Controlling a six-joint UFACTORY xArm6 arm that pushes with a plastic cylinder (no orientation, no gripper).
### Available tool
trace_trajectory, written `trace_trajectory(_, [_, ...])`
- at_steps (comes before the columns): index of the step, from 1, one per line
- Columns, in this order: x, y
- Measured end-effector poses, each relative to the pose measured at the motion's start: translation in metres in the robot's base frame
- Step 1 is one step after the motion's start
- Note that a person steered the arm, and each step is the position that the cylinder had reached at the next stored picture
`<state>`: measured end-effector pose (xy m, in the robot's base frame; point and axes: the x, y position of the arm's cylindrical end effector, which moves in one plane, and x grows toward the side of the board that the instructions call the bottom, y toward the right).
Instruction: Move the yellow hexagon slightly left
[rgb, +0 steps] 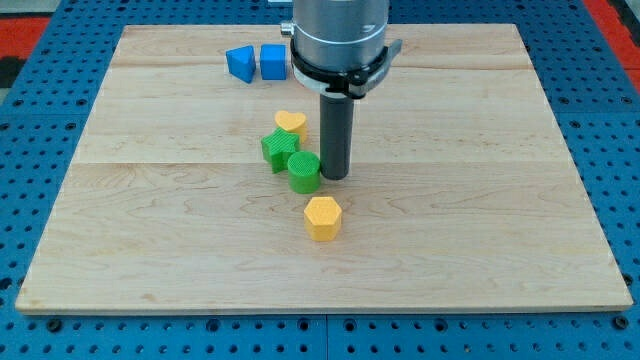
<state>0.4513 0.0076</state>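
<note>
now my tip beside green cylinder – above yellow hexagon – no gripper, no writing.

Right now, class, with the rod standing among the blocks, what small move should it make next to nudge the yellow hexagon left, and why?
Probably swing my tip down to the view's right of the yellow hexagon: it now sits above it, beside the green cylinder.

**Rod held upright at mid-worktop**

The arm is seen entering from the far edge of the view, where only its grey cylindrical end section and a dark collar are shown. A straight dark rod is carried vertically below the collar. My tip is set down on the worktop, slightly right of the scene's centre line.
</note>
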Motion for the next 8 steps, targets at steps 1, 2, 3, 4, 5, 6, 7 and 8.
trace_trajectory(1, [-0.005,-0.019])
trace_trajectory(2, [0.008,-0.019])
trace_trajectory(3, [0.016,-0.019])
trace_trajectory(4, [0.016,0.03])
trace_trajectory(5, [0.043,0.056])
trace_trajectory(6, [0.065,0.051])
trace_trajectory(7, [0.066,0.02])
trace_trajectory(8, [0.068,0.001])
